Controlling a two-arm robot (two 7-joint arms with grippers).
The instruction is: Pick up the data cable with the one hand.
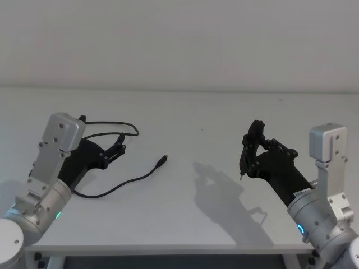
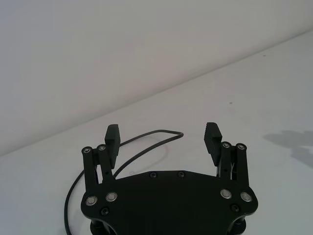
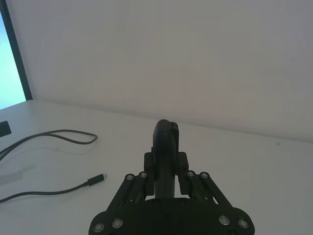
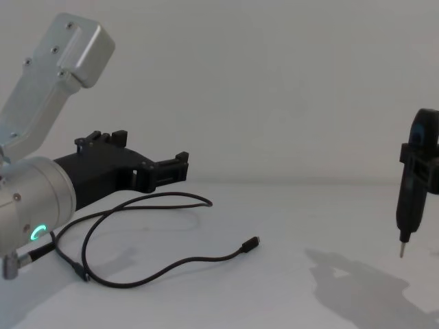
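Our black blocky left gripper (image 4: pixel 164 166) hovers over the long thin black data cable (image 4: pixel 171 264), not touching it.

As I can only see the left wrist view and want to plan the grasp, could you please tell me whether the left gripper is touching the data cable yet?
Observer: No. In the chest view the left gripper hangs open above the data cable, with a gap between them.
Operator: Thank you. Where does the cable's free end lie?
Observer: Its plug lies on the table, to the right of the left gripper, toward the middle.
Operator: Could the other arm get in the way?
Observer: Unlikely, I think. The right gripper is shut and held above the table's right side, well apart from the cable.
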